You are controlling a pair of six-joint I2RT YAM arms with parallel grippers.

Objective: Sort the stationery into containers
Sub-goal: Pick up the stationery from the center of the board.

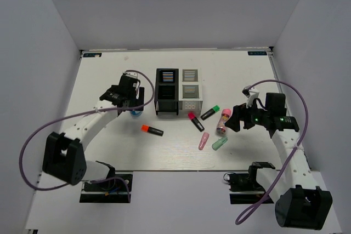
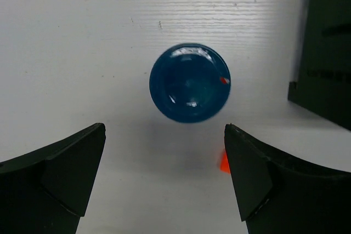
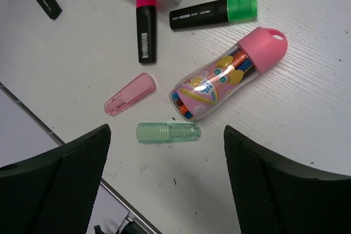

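Observation:
The blue round pot (image 2: 190, 83) stands on the table just ahead of my open, empty left gripper (image 2: 164, 135); in the top view the pot (image 1: 135, 114) is mostly hidden under that gripper (image 1: 130, 106). My right gripper (image 3: 167, 142) is open and empty above the mint-green capsule (image 3: 167, 133). Near it lie the pink capsule (image 3: 130, 94), the pink tube (image 3: 227, 75), the green-capped marker (image 3: 214, 12) and the red-capped marker (image 3: 146, 23). The orange-capped marker (image 1: 152, 130) lies in front of the black organiser (image 1: 167, 92), which is joined to the white organiser (image 1: 191, 90).
The black organiser's wall (image 2: 323, 53) stands close on the right of the left gripper. The table's front edge (image 3: 66, 146) runs just below the capsules. White walls enclose the table on three sides.

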